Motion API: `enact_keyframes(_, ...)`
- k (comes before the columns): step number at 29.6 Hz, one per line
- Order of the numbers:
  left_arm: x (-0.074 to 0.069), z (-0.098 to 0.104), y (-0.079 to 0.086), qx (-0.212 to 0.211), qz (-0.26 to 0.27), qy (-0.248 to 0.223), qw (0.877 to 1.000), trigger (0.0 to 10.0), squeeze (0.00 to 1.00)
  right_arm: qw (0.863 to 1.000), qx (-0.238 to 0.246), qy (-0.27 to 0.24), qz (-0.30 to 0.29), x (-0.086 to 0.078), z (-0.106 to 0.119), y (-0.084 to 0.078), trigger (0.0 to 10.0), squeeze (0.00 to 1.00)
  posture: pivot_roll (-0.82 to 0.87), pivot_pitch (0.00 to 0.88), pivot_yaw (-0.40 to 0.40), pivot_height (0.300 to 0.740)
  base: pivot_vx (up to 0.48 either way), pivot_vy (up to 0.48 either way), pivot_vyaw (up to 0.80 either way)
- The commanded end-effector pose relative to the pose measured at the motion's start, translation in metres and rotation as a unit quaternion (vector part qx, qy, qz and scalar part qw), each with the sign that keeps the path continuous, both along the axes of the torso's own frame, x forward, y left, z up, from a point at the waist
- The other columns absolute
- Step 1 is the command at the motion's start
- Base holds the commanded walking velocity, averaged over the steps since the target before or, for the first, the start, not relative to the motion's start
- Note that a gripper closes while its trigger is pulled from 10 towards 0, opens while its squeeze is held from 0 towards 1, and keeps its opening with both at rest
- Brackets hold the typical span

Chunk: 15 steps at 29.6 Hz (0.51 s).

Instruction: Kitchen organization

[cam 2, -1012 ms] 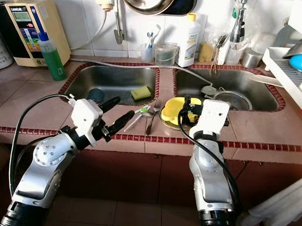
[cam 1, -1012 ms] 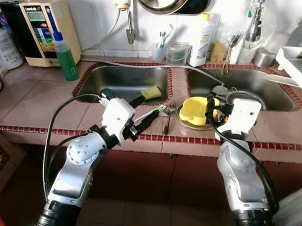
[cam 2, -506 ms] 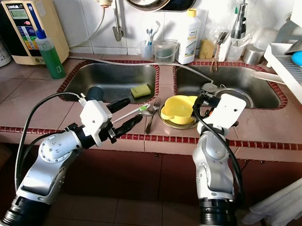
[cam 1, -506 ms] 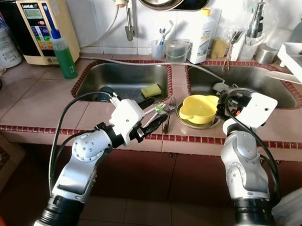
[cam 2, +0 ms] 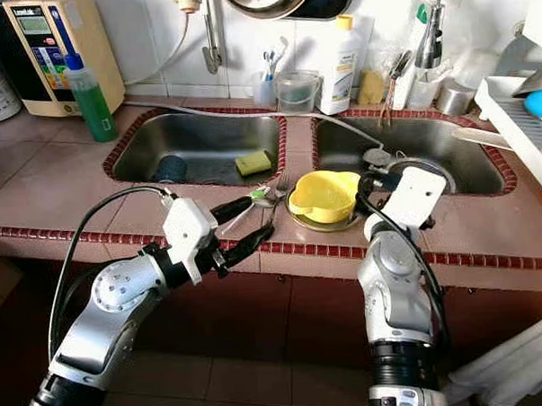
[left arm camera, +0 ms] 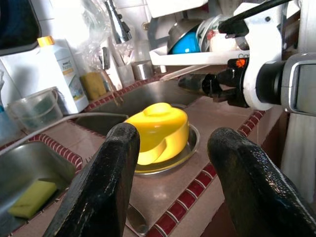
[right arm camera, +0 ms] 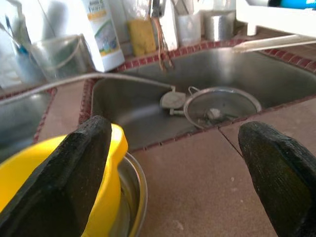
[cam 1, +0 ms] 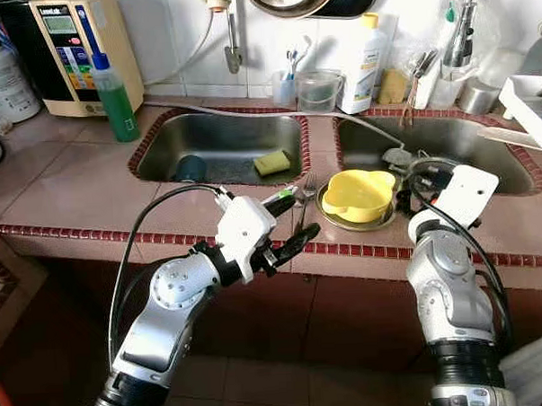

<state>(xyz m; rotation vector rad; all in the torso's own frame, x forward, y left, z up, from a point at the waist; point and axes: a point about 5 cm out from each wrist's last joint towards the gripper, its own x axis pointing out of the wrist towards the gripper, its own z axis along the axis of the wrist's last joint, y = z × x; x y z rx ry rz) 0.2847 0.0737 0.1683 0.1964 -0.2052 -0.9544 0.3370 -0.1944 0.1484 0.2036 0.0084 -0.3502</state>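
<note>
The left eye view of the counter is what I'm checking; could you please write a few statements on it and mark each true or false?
1. The yellow bowl sits in a metal dish on the counter. True.
2. The yellow sponge lies in the right sink. False: it lies in the left sink.
3. The left claw is open. True.
4. The green bottle lies tipped over. False: it stands upright.
5. The right claw grips the bowl. False: it is open beside it.
</note>
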Motion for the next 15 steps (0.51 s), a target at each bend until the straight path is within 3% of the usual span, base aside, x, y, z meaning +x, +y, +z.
enact_keyframes(1,-0.002,0.002,-0.002,0.004,-0.004,-0.005,1.0,10.0,0.0,1.0,-0.002,-0.004,0.009,0.005,0.004,0.001,10.0,0.0,-0.14,0.0,0.018,0.74,0.0,0.0,0.0)
enact_keyframes(15,-0.008,0.003,0.004,-0.011,0.024,0.008,1.0,10.0,0.0,0.997,0.011,0.013,0.07,0.032,0.011,0.001,10.0,0.0,-0.12,0.072,-0.004,0.74,0.0,0.0,0.0)
